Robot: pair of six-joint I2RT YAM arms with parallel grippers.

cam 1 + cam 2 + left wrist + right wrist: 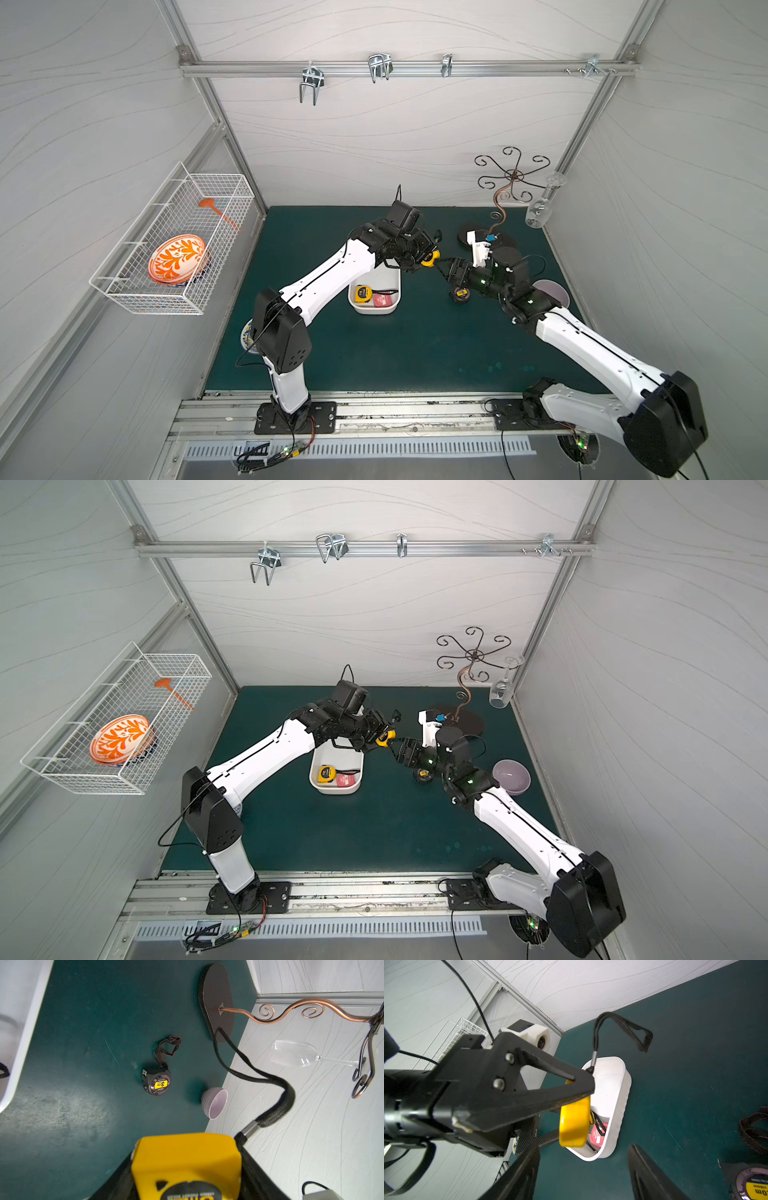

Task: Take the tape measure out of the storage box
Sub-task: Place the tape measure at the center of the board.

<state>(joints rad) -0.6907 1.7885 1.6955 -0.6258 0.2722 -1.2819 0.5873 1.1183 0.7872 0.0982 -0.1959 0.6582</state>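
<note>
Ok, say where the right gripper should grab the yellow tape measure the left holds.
Probably the bare rounded end of the yellow tape measure sticking out past the left gripper. Bring the open right gripper straight in: that end faces it, free, while the strap loops off the far end.

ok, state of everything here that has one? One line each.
Left pincer: shut on the yellow tape measure, held in the air, out of the storage box.
Right pincer: open, beside that tape measure.
Storage box: holds a second yellow tape measure and a red one.
Black tape measure: lying on the mat, outside the box.
Bowl: upright, empty.
Wine glass: hanging upside down from the stand.
</note>
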